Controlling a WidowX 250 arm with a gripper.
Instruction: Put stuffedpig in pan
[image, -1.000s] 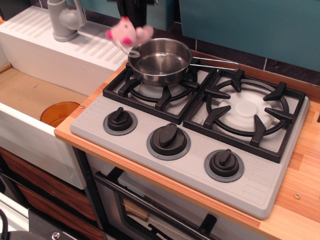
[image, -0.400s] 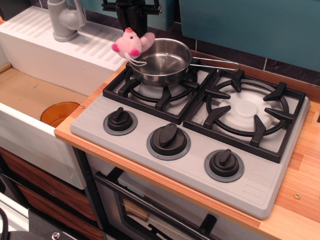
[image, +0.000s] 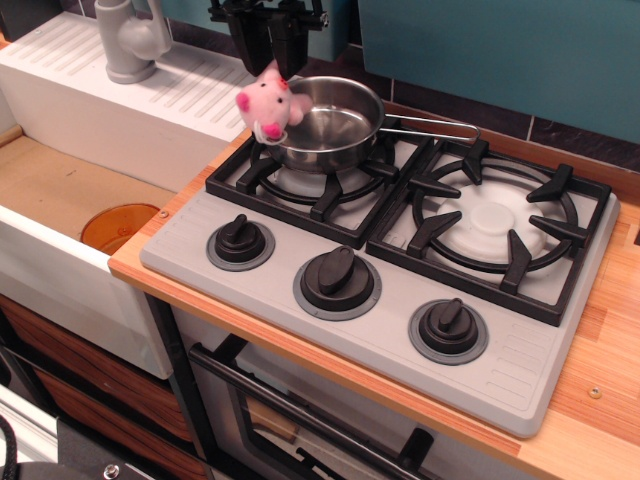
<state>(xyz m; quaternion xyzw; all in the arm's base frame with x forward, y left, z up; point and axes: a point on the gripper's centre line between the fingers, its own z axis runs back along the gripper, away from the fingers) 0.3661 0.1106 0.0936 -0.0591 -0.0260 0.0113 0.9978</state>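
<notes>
The stuffedpig (image: 264, 103), pale pink with a brighter snout, hangs over the left rim of the pan (image: 335, 128), partly outside the bowl and snout facing up. The shiny steel pan stands on the back left burner, its wire handle (image: 430, 126) pointing right. My black gripper (image: 275, 66) comes down from the top edge right above the pig, its fingers opening to let the pig go. The pig's rear reaches over the pan's inside.
The grey stove (image: 500, 370) has black grates and three knobs (image: 338, 279) along its front. A white sink unit with a grey faucet (image: 128, 40) stands at left. An orange disc (image: 115, 225) lies in the basin below. Wooden counter (image: 600, 400) surrounds the stove.
The gripper has come down and slightly right with the pig, from above and left of the pan to its left rim.
</notes>
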